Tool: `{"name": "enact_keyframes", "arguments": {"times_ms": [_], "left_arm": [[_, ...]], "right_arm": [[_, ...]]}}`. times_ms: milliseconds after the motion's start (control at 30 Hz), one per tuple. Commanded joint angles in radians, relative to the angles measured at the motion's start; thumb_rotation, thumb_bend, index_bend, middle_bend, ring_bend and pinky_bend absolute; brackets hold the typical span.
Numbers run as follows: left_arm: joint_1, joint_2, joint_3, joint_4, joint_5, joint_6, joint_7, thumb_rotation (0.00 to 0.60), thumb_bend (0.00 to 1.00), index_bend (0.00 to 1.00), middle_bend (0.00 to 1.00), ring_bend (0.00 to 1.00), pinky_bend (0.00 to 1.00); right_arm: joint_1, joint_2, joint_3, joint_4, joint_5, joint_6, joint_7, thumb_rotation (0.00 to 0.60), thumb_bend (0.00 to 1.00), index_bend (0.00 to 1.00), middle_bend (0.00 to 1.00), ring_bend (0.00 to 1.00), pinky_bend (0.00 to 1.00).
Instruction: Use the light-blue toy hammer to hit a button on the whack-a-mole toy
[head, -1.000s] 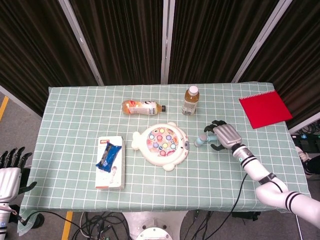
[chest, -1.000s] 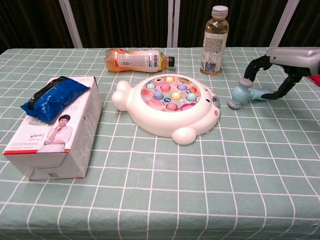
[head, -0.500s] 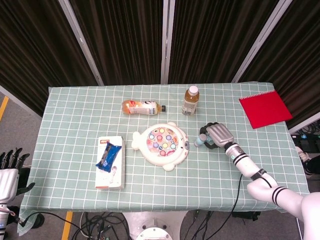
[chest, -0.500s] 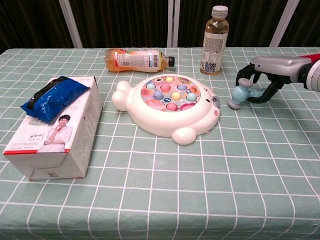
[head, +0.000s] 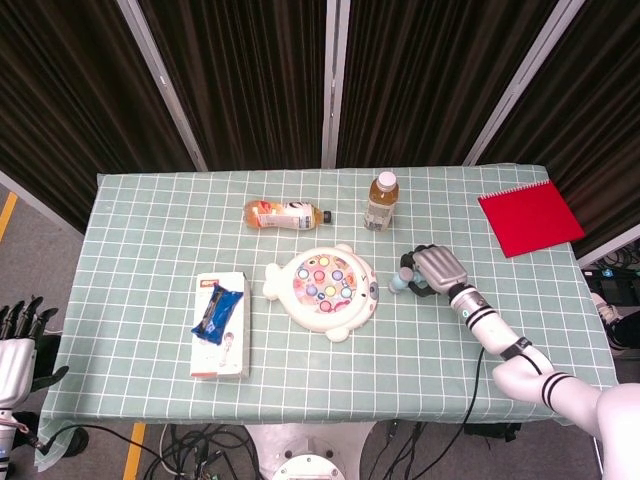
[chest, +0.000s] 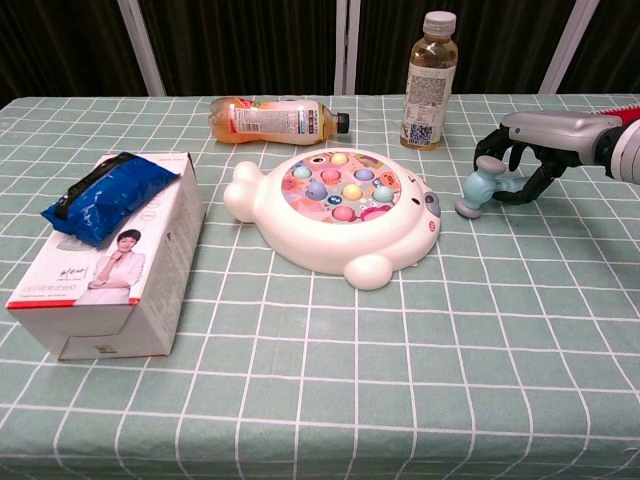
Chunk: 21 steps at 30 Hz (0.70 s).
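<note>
Right hand (chest: 535, 150) arches over the handle of the light-blue toy hammer (chest: 480, 189), fingers curled down around it on the tabletop (chest: 400, 380); whether they actually grip it I cannot tell. Its head points toward the whack-a-mole toy (chest: 335, 210) just beside. Left hand (head: 18, 345) hangs off the tabletop's edge, fingers spread.

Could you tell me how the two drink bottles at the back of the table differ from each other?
The tea bottle stands upright, while the orange bottle lies on its side. The tea bottle has a white cap and pale amber liquid; the orange bottle has a dark cap and orange contents. The tea bottle stands behind the whack-a-mole toy to its right, the orange bottle to its left. Both are capped, labelled plastic bottles.
</note>
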Motion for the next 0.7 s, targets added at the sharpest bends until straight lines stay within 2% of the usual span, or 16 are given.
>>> {"name": "enact_keyframes", "arguments": {"times_ms": [33,300,500,700], "left_arm": [[0.0,0.0,0.0,0.001,0.001,0.001,0.0,0.6,0.0,0.17,0.07,0.0,0.0],[-0.001,-0.001,0.0,0.0,0.0,-0.003,0.001,0.6,0.0,0.17,0.07,0.0,0.0],[-0.001,0.001,0.0,0.0,-0.001,-0.006,-0.003,0.6,0.0,0.17,0.07,0.0,0.0],[-0.001,0.002,0.001,-0.001,0.001,-0.005,-0.006,0.6,0.0,0.17,0.07,0.0,0.0]], "right_arm": [[-0.001,-0.002,-0.001,0.004,0.001,0.005,0.004,0.6,0.29,0.48,0.45,0.29,0.34],[-0.006,-0.015,-0.01,0.022,0.001,0.019,0.013,0.6,0.31,0.55,0.49,0.34,0.39],[-0.014,-0.023,-0.011,0.042,-0.014,0.06,0.042,0.6,0.37,0.64,0.57,0.43,0.5],[-0.022,0.025,-0.01,0.0,-0.048,0.125,0.087,0.6,0.41,0.7,0.61,0.47,0.58]]}}
